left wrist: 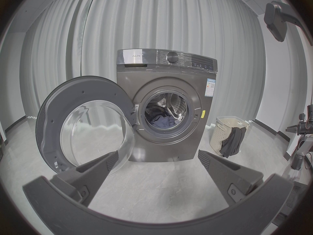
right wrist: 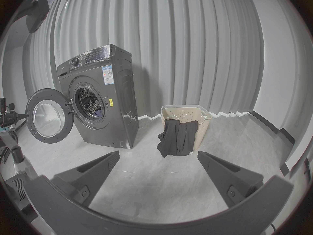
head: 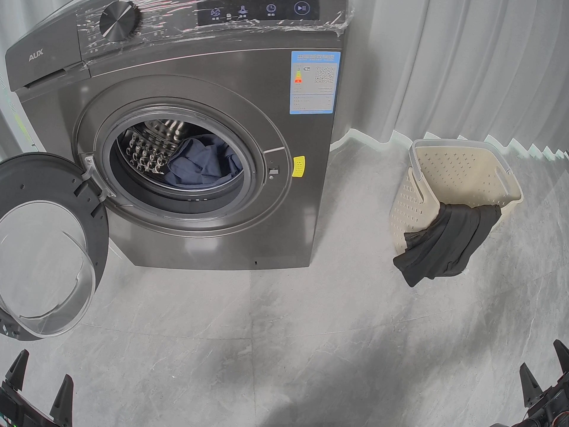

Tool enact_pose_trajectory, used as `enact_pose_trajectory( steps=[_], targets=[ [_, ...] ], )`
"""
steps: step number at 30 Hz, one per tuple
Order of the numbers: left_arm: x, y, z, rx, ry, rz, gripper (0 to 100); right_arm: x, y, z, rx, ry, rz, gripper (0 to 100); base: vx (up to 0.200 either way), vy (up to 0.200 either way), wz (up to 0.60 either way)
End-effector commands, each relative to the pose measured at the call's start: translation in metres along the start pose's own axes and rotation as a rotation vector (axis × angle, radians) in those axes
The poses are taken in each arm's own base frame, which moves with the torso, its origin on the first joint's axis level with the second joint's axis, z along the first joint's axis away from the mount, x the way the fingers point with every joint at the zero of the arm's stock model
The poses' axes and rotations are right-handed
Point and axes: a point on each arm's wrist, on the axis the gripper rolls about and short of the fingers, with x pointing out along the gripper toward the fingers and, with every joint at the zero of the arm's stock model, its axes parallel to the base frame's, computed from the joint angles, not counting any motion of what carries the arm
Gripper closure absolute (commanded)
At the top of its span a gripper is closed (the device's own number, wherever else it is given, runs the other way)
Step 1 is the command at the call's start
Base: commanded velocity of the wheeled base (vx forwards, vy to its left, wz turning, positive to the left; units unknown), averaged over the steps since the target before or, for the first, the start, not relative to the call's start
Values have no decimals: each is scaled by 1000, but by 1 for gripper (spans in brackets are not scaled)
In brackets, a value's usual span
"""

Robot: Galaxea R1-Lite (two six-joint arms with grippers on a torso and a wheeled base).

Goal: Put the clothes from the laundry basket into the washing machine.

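The step in hand, as I judge it, is fetching the black garment. It hangs over the front rim of the laundry basket, most of it down the outside wall with its lower end at or just above the floor. The basket stands to the right of the washing machine, apart from it.

My right end effector is the nearer one, so I would use it. I would come down on the bunched cloth at the rim, not the loose tail, and take a deep bite of fabric. The basket looks light and may tip or drag with the cloth, so I would lift straight up until the tail is clear of the rim.

From there the path runs left to the drum, where a blue garment already lies. The door is swung wide to the left, out of the way. I should push the cloth well past the seal so nothing trails over the lip.

Both end effectors hang low and near me, well short of basket and machine. The right one is spread wide and empty. My left end effector is likewise spread wide, holding and touching nothing.
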Motion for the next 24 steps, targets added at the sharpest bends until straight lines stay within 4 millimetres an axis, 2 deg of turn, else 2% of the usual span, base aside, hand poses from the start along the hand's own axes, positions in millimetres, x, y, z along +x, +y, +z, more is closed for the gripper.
enact_pose_trajectory(
  steps=[1,24],
  targets=[
    [0,0,-5,-1,4,-1,0,-1,0,0,-1,-8,-1,0,0,-200,0],
    [0,0,-5,3,4,-5,0,-1,0,-1,0,-6,-1,0,0,-200,0]
  ],
)
